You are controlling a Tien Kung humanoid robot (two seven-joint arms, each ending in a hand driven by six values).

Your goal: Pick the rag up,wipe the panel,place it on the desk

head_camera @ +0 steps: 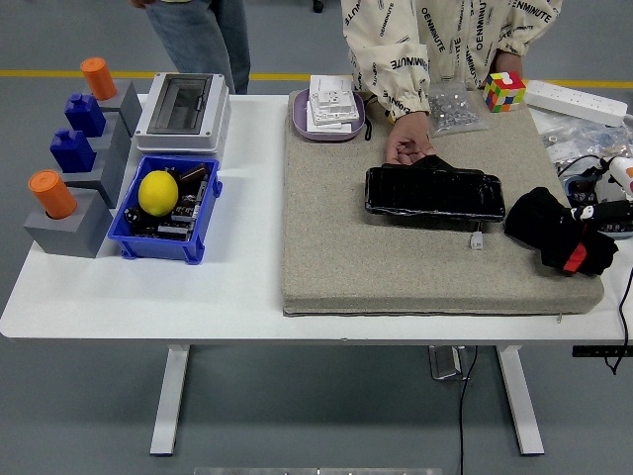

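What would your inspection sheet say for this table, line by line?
Surface: white table with a beige mat on it.
Job's things: black panel flat on the mat; person's hand at its far edge; black rag right of the panel.
Clutter: blue bin holding a lemon; grey box; cube; power strip.
Grippers: right hand is above the mat's right end; left, nothing seen.
Cables: tangle at the right edge.
Surroundings: grey floor, yellow line.
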